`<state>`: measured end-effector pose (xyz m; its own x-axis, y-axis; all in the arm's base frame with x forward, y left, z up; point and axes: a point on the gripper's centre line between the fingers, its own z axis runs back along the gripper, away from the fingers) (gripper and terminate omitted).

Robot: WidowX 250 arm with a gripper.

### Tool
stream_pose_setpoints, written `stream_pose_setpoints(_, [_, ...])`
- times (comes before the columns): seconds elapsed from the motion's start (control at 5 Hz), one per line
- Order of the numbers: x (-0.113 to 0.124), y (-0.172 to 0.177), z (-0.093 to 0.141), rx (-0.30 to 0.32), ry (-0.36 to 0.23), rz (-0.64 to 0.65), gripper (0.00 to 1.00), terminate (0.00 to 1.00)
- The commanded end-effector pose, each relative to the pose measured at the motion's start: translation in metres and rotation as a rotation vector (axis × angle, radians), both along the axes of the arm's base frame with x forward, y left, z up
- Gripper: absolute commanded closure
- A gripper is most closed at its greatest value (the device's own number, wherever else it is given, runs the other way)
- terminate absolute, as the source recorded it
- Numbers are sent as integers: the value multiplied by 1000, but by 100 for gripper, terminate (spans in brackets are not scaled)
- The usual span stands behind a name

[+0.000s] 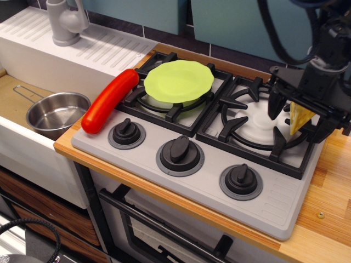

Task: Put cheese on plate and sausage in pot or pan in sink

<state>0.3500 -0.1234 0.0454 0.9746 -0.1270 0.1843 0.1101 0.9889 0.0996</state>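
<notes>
The yellow cheese wedge [299, 117] stands on the right burner's grate, mostly hidden by my gripper [299, 121]. The gripper is low over it and open, with one finger [273, 107] left of the wedge and the other to its right. The lime-green plate [178, 81] lies on the left burner. The red sausage [109, 100] lies slanted on the stove's left edge. The steel pot [57, 114] sits empty in the sink [16, 104] at the left.
The grey stove top [274, 203] has three black knobs [180, 150] along its front. The grey tap [66, 22] and ribbed white drainboard [104, 49] are at the back left. A wooden counter [329, 186] runs along the stove's right side.
</notes>
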Motion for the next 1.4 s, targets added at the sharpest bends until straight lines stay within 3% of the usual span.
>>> stream_pose_setpoints(0.0, [13,-1,25,-49,-98,13,100,0])
stream_pose_setpoints(0.6, [11,-2,23,-46,-98,10,100,0])
stream_pose_setpoints(0.8, [7,-6,36,-41,-66,19,100,0])
stream_pose_setpoints(1.2, [-3,-6,87,-1,23,38,100,0])
